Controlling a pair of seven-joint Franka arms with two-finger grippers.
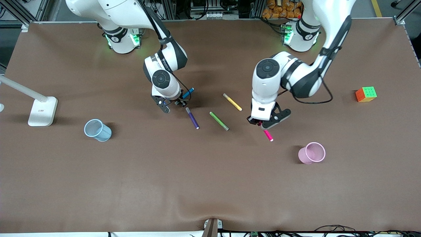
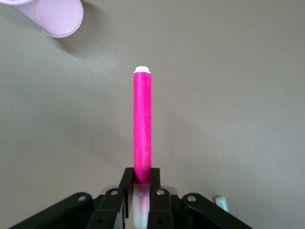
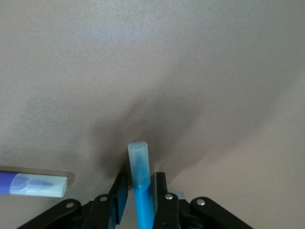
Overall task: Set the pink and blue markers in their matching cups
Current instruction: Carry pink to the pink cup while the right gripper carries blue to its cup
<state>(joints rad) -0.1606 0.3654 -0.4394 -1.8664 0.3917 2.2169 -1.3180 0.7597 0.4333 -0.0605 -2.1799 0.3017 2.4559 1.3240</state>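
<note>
The magenta-pink marker point(image 1: 268, 134) is held up above the table. My left gripper point(image 1: 260, 123) is shut on its pale cap end, and the pink barrel point(image 2: 142, 124) sticks out past my fingertips point(image 2: 142, 179). The pale pink mesh cup point(image 1: 312, 153) stands nearer the front camera, and its wall shows in the left wrist view point(image 2: 57, 19). The sky-blue marker point(image 1: 188, 93) sits between the fingers of my right gripper point(image 1: 182, 101). There the jaws stand open with a small gap on each side of the marker point(image 3: 140, 186). The light blue cup point(image 1: 97, 130) stands toward the right arm's end.
A dark purple pen point(image 1: 192, 118), a green pen point(image 1: 219, 121) and a yellow pen point(image 1: 232, 102) lie between the two grippers. The purple pen's cap shows in the right wrist view point(image 3: 38, 185). A white lamp base point(image 1: 42, 111) and a colour cube point(image 1: 366, 94) sit at the table's ends.
</note>
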